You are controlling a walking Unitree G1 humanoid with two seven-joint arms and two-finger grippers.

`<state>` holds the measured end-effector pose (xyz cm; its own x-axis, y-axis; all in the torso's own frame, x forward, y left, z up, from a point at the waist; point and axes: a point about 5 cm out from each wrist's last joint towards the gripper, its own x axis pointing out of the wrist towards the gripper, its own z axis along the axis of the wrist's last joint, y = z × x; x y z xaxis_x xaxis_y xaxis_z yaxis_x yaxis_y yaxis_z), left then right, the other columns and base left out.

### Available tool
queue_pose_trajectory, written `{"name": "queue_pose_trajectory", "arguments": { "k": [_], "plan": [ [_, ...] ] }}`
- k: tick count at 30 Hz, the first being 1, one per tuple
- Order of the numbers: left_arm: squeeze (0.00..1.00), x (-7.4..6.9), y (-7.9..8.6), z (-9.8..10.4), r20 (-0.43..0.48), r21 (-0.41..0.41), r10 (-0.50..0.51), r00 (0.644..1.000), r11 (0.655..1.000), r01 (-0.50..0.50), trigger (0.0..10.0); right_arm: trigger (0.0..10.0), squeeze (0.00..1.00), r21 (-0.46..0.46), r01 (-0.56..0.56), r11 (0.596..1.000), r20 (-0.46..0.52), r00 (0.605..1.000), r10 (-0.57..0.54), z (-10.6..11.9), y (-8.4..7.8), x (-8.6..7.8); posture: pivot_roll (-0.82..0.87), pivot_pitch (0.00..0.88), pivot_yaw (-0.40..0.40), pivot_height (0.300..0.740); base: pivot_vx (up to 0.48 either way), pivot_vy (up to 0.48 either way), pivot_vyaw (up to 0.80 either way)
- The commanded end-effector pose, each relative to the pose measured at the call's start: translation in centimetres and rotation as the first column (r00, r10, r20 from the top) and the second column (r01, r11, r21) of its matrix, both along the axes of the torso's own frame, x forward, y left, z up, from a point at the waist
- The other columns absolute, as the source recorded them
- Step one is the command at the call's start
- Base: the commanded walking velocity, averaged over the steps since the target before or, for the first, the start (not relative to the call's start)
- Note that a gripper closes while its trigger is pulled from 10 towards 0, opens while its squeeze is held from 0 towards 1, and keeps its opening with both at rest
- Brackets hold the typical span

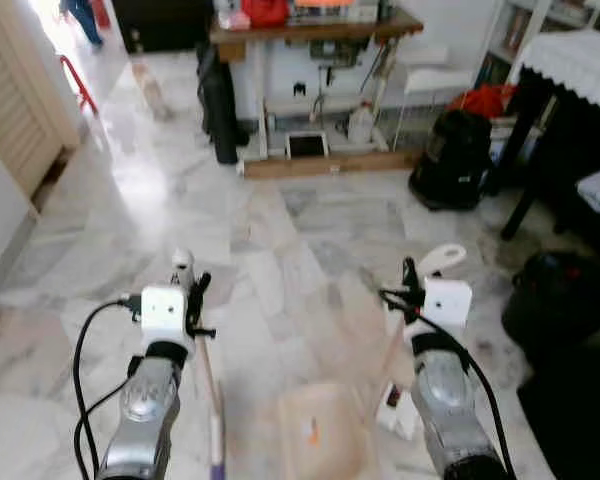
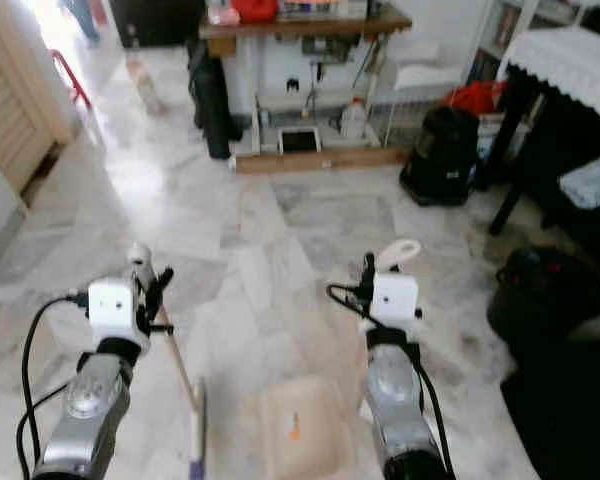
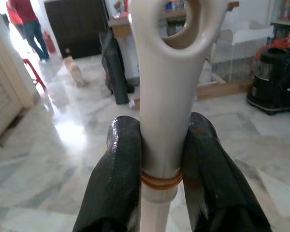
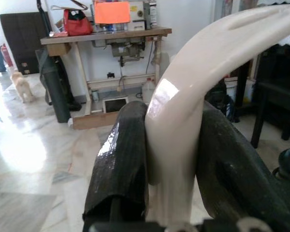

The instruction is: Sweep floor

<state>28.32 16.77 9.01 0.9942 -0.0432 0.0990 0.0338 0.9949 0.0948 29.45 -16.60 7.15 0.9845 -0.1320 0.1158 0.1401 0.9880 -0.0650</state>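
The floor (image 1: pixel 280 230) is pale marble, running from the robot's feet to a work table (image 1: pixel 310 30) and a black vacuum cleaner (image 1: pixel 452 160) at the far side. The dustpan (image 1: pixel 320 430) sits low between the 2 arms, and its curved cream handle (image 4: pixel 183 96) is clamped between the right gripper's (image 1: pixel 412 285) 2 fingers. The left gripper (image 1: pixel 192 295) is closed on the broom (image 1: pixel 212 400) near the handle's looped top. Both grips sit high, so a hard stroke could likely twist either handle loose. A small dog (image 3: pixel 73 70) and a person (image 3: pixel 29 24) far off could wander into the sweep path.
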Motion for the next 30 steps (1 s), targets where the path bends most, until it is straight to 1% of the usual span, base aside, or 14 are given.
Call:
{"name": "queue_pose_trajectory", "arguments": {
  "k": [1,7,15,22,25,26,30],
  "plan": [
    [0.00,0.2,0.8,0.9,0.043,0.008,0.017,0.999,1.000,-0.017,10.0,10.0,0.00,-0.021,-0.023,1.000,0.055,0.998,0.024,1.4,0.6,0.7,0.10,0.014,0.031,0.740,0.326,0.000,0.00],
    [0.00,0.2,0.8,0.9,0.045,0.002,0.014,0.999,1.000,-0.014,10.0,10.0,0.00,-0.022,-0.020,1.000,0.053,0.998,0.021,1.3,0.6,0.7,0.10,0.014,0.032,0.740,0.318,0.000,0.00],
    [0.00,0.2,0.7,1.0,0.044,-0.001,0.001,0.999,1.000,-0.001,10.0,10.0,0.00,-0.025,-0.001,1.000,0.040,0.999,0.002,1.0,0.4,0.5,0.10,0.017,0.034,0.740,0.000,0.000,0.00],
    [0.00,0.4,0.1,0.6,0.009,-0.007,-0.066,0.998,0.998,0.066,10.0,10.0,0.00,-0.044,0.053,0.998,0.016,0.999,-0.052,0.4,-0.2,0.2,0.10,0.020,0.037,0.740,0.000,0.000,0.00],
    [0.00,0.6,-0.3,0.6,-0.003,-0.026,-0.104,0.995,0.994,0.103,10.0,10.0,0.00,-0.052,0.081,0.995,0.003,0.997,-0.081,0.0,-0.6,0.0,0.10,0.022,0.042,0.740,0.000,0.000,0.00],
    [0.00,0.8,-0.6,0.5,-0.019,-0.038,-0.137,0.990,0.990,0.136,10.0,10.0,0.00,-0.059,0.099,0.993,-0.007,0.995,-0.100,-0.3,-0.8,-0.2,0.10,0.023,0.044,0.740,0.000,0.000,0.00],
    [0.00,1.1,-0.9,0.4,-0.035,-0.046,-0.171,0.985,0.984,0.169,10.0,10.0,0.00,-0.074,0.133,0.988,-0.028,0.990,-0.136,-1.0,-1.2,-0.7,0.10,0.025,0.049,0.740,0.000,0.000,0.00]
  ]
}}
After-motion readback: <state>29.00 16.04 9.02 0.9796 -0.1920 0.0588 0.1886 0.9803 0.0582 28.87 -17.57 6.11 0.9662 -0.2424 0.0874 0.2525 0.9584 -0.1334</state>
